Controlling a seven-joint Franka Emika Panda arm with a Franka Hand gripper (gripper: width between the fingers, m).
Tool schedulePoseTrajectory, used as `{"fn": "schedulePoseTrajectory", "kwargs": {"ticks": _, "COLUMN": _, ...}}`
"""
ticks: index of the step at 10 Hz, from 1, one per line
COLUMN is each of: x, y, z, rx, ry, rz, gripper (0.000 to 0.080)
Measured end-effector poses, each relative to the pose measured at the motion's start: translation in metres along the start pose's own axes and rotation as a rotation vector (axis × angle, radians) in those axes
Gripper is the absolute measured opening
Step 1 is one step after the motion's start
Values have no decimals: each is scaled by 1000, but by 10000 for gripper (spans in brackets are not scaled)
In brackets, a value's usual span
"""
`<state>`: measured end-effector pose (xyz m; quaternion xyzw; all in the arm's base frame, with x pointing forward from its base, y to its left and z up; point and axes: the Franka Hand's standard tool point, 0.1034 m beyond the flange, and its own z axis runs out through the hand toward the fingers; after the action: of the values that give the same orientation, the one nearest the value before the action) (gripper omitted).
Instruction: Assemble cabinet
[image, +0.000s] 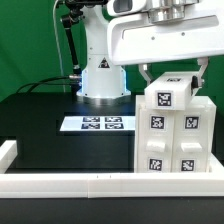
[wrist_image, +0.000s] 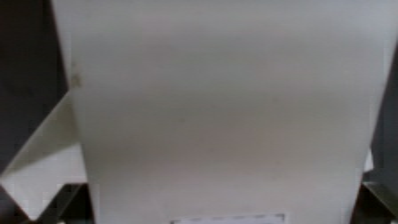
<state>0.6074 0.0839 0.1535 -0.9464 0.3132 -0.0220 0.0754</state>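
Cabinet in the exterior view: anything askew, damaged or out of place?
The top piece sits askew. The cabinet stands upright on the black table, near the white rail, its tagged faces unbroken. The claw sits at its top; it grips the top piece. The marker board lies flat, apart from the cabinet. The wrist view shows mostly plain white panel.

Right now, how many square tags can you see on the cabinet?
6, judging by the exterior view: two on the top of the cabinet beneath the gripper, and four on its front, two above two. Other faces may carry more, out of sight.
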Motion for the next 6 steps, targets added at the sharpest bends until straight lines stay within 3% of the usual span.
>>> {"fn": "schedulePoseTrajectory", "kwargs": {"ticks": 6, "x": 2, "y": 1, "z": -1, "rx": 6, "ry": -3, "rz": 461, "gripper": 557}}
